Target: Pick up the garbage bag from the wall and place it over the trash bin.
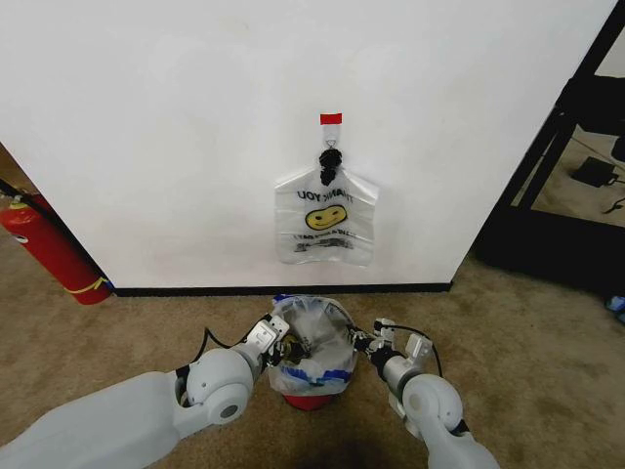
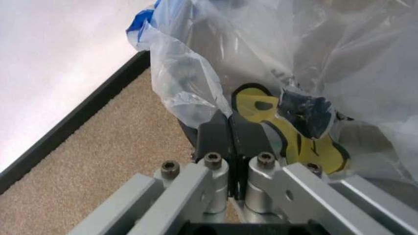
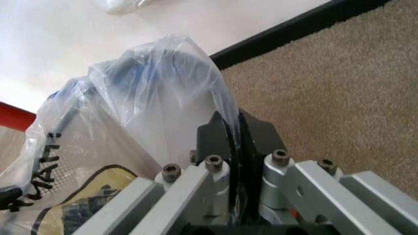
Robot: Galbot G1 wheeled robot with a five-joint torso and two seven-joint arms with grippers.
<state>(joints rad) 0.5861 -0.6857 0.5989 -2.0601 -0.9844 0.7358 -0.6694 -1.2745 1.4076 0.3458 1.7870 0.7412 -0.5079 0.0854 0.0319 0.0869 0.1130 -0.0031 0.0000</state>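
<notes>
Down on the tan carpet [image 1: 547, 332] by the white wall [image 1: 176, 117], small round black trash bin with red base [image 1: 309, 399] draped by thin see-through garbage bag with yellow smiley face and blue marks [image 1: 311, 337], bag mouth spread across the rim between both arms. Left end effector [image 1: 275, 339] at the bin's left side, black fingers [image 2: 216, 137] pressed together, clamped on a fold of the bag film. Right end effector [image 1: 366, 342] at the bin's right side, likewise pinched shut on the plastic, film caught between its black fingers [image 3: 216, 139]. Higher on the wall, flat bunch of similar printed bags [image 1: 326, 217] hanging from a black tie [image 1: 328, 168] under a red tag [image 1: 331, 118]. Red fire extinguisher [image 1: 51, 246] leaning against the wall at far left, well apart from the bin
</notes>
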